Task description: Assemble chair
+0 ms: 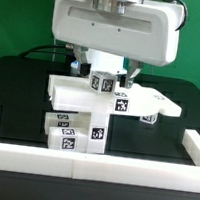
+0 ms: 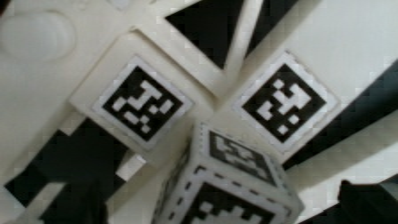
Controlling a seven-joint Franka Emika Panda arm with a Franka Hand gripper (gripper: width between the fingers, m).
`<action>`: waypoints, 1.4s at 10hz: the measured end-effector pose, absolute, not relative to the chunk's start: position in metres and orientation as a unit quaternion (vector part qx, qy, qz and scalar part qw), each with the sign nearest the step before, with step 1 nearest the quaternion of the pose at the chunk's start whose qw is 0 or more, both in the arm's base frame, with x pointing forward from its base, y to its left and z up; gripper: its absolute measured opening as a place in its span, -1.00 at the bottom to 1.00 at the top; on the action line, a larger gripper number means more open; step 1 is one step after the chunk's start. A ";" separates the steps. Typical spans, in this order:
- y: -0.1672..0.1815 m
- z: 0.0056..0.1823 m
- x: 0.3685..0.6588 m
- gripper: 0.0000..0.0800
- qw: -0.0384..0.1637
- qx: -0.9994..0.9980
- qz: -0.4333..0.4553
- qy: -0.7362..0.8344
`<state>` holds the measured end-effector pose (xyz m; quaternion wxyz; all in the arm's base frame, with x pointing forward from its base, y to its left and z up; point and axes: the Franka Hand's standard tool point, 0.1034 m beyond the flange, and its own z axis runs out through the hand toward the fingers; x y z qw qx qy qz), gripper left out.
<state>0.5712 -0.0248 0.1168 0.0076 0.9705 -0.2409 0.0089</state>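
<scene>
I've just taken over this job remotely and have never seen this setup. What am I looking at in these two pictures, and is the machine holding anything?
The big glossy white body at the top of the exterior view is the end of a robot arm, with its claw pointing down. A camera off the arm took that picture. The other comes from a camera on the wrist, so close that it shows mostly tagged white pieces. On the black table stands a half-built chair: white plastic parts with square black-and-white stickers. A low white rail borders the table at the near edge. The jaws stand either side of the topmost part; they are not gripping it.
</scene>
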 end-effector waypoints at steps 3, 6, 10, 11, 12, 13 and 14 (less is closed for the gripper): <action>-0.024 0.117 0.571 0.62 0.010 0.991 0.009 -0.134; -0.026 0.118 0.572 0.62 0.012 1.000 0.008 -0.005; -0.028 0.118 0.572 0.62 0.013 0.995 0.007 0.100; -0.028 0.118 0.571 0.57 0.013 0.995 0.007 0.100; -0.028 0.118 0.571 0.22 0.014 0.995 0.006 0.099; -0.028 0.117 0.571 0.22 0.014 0.995 0.006 0.099; -0.028 0.117 0.571 -0.27 0.013 0.995 0.006 0.098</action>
